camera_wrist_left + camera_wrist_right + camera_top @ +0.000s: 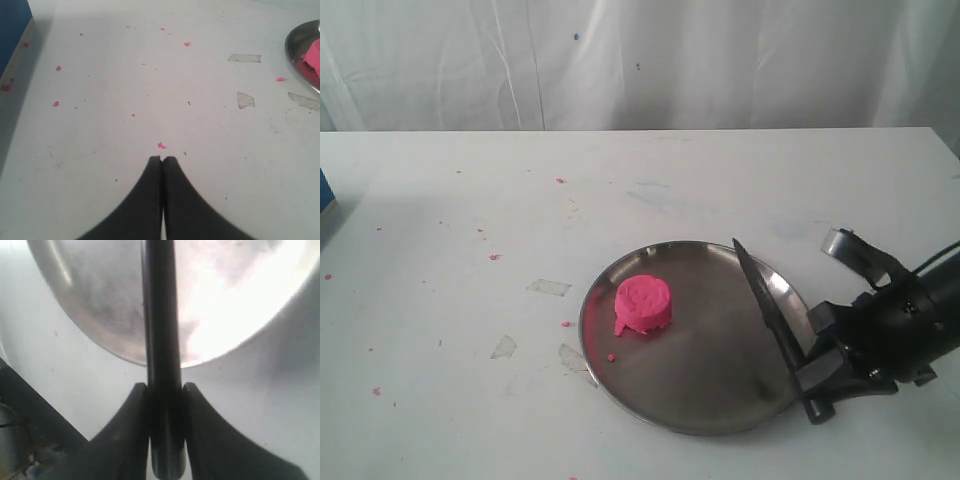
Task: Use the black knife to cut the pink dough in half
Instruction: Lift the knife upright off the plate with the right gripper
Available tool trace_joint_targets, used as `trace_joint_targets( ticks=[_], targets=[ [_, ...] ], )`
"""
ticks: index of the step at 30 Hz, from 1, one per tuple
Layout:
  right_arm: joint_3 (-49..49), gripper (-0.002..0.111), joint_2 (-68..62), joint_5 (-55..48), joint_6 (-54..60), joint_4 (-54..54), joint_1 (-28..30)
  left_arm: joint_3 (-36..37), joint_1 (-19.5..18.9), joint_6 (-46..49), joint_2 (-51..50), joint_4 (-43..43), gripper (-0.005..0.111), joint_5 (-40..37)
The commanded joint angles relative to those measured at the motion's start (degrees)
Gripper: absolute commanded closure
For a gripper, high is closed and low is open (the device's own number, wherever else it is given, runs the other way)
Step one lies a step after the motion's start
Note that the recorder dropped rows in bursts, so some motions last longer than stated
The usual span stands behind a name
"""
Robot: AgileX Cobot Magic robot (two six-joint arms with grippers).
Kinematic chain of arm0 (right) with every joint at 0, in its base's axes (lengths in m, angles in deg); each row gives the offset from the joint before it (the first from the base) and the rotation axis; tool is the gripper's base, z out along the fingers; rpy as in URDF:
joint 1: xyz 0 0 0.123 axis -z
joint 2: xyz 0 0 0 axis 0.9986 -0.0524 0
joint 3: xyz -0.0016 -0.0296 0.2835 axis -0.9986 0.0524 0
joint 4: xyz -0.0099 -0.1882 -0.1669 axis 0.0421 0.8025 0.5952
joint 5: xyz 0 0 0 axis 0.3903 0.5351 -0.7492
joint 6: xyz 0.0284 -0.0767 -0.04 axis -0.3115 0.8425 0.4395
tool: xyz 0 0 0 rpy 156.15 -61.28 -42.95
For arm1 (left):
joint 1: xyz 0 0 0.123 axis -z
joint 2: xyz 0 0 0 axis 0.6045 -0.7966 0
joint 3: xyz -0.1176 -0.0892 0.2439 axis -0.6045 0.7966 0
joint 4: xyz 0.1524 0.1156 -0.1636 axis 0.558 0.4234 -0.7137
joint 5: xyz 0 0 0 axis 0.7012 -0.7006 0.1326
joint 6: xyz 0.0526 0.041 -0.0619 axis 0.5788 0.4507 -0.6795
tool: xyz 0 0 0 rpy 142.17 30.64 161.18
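Observation:
The pink dough (pixel 644 304) is one whole round puck on the left part of the steel plate (pixel 720 400); an edge of the dough (pixel 312 55) shows in the left wrist view. My right gripper (pixel 817 378) is shut on the handle of the black knife (pixel 766 300) at the plate's right rim. The blade lies over the plate's right side, point toward the back, apart from the dough. In the right wrist view the black knife (pixel 161 330) runs out between my fingers (pixel 131 410) over the plate (pixel 100 300). My left gripper (pixel 163 159) is shut and holds nothing, above bare table left of the plate.
Tiny pink crumbs (pixel 161 145) and bits of clear tape (pixel 549 287) lie scattered over the white table (pixel 470 200). A blue object (pixel 12 25) stands at the table's far left edge. A white curtain hangs behind the table.

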Motion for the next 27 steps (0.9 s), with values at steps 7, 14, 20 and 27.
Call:
trace_joint_targets(
  ticks=[7,14,20,27],
  targets=[
    [0.09,0.108,17.56,8.90,0.84,1.22,-11.13,0.02,0.27,-0.10,0.16,-0.39,0.107,-0.02],
    [2.92,0.108,28.46,19.99,0.84,1.30,-14.21,0.02,0.27,5.14,0.25,3.16,0.107,-0.05],
    [4.20,0.108,32.63,21.76,0.84,1.44,-14.21,0.02,0.27,10.23,0.25,5.08,0.107,-0.05],
    [5.88,0.108,34.02,20.58,0.84,-0.39,-14.21,0.02,0.27,10.23,0.25,5.08,0.107,-0.05]
  ],
)
